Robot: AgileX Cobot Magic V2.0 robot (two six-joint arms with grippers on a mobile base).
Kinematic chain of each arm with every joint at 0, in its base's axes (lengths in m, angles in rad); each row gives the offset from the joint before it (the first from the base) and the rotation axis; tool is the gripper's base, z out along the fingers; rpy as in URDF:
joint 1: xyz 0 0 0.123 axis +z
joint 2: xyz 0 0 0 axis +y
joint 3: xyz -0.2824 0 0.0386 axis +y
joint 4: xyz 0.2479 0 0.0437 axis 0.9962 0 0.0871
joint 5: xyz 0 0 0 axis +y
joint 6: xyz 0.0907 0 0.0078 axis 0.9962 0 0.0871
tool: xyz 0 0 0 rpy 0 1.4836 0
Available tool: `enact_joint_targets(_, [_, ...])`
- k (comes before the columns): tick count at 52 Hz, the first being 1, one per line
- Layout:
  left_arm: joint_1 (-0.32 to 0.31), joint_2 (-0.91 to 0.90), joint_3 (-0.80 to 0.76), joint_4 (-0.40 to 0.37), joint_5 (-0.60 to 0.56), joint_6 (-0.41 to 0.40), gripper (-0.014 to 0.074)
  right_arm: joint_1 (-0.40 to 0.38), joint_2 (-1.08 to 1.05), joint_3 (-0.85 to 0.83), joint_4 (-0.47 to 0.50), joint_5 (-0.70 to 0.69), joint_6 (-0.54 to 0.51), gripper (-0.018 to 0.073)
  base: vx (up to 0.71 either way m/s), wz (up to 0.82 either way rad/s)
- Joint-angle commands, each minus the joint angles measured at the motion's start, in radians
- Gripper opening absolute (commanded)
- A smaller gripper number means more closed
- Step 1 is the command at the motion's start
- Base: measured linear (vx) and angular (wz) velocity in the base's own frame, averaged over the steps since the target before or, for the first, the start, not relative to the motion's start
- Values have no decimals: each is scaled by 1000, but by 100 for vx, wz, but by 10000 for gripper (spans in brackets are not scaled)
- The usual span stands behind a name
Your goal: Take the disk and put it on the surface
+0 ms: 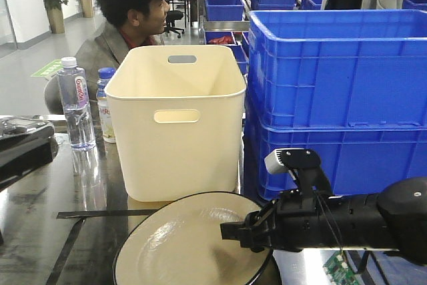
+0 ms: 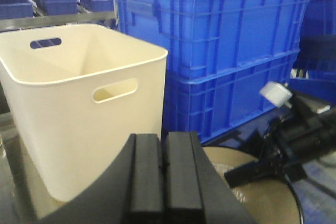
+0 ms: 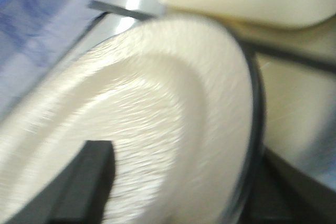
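Warehouse background: person (image 1: 130, 11) seated upper left of the front view, blue bins stacked behind. Dark glossy counter (image 1: 40, 225) with black tape line (image 1: 107, 213) fills the lower left.

Left to right in the front view: water bottle (image 1: 76, 105) at left, cream tub (image 1: 176, 121) centre, stacked blue crates (image 1: 337, 91) right.

Disk (image 1: 183, 245), cream with a dark rim, sits lower centre just in front of the tub. It's lifted off the counter.

Right pincer (image 1: 233, 231) comes in from lower right and reaches over the disk's right edge. One finger (image 3: 86, 182) shows over the disk face in the blurred right wrist view. Can't tell if it's clamped on the rim.

Left pincer (image 2: 164, 182) has pads pressed together, holding nothing.

Judgement: release step, placement unconfirmed. Next move calls for letting the disk drop flat on the counter, then drawing the right pincer away, clear of the tub.
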Motion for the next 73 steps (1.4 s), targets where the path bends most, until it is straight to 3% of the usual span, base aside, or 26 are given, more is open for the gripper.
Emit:
enact_joint_targets(1, [-6,-5,-27,82,-16,-107,-8,-4,-77,-37,-24,-128,-120,608,0,0])
enact_joint_targets(4, [-6,-5,-27,186,-12,-188,-8,-4,-102,-37,-72,-207,-153,613,0,0])
enact_joint_targets(8, [-6,-5,-27,395,15,-335,-8,-4,-153,-37,-145,-322,-160,606,0,0])
enact_joint_targets(13, [-6,-5,-27,709,76,-556,-8,-4,-221,-37,-164,-412,-134,573,0,0])
enact_joint_targets(14, [-6,-5,-27,801,99,-610,-8,-4,-237,-37,-161,-419,-126,560,0,0])
enact_joint_targets(17, [-6,-5,-27,958,147,-755,-7,-4,-276,-37,-161,-421,-97,510,0,0])
enact_joint_targets(23, [-6,-5,-27,1268,240,-1009,-6,-4,-388,-9,-162,-391,-44,312,0,0])
enact_joint_targets(27, [-6,-19,-25,1366,285,-1097,-6,-4,-476,42,-162,-372,-16,96,0,0])
enact_joint_targets(30, [-6,-43,-15,1375,294,-1096,-6,-4,-538,95,-160,-372,-2,-16,0,0])
enact_joint_targets(46, [-6,-443,293,1243,225,-1052,-6,-4,-978,532,-151,-442,41,-9,0,0])
enact_joint_targets(51, [-6,-589,369,1236,227,-1052,-6,-4,-1075,645,-151,-505,40,-9,0,0])
enact_joint_targets(58, [-6,-719,440,1236,198,-1058,-6,-4,-1145,720,-150,-596,40,-9,0,0])
enact_joint_targets(73, [-6,-771,459,1236,217,-1058,-6,-4,-1155,731,-131,-596,40,-9,0,0])
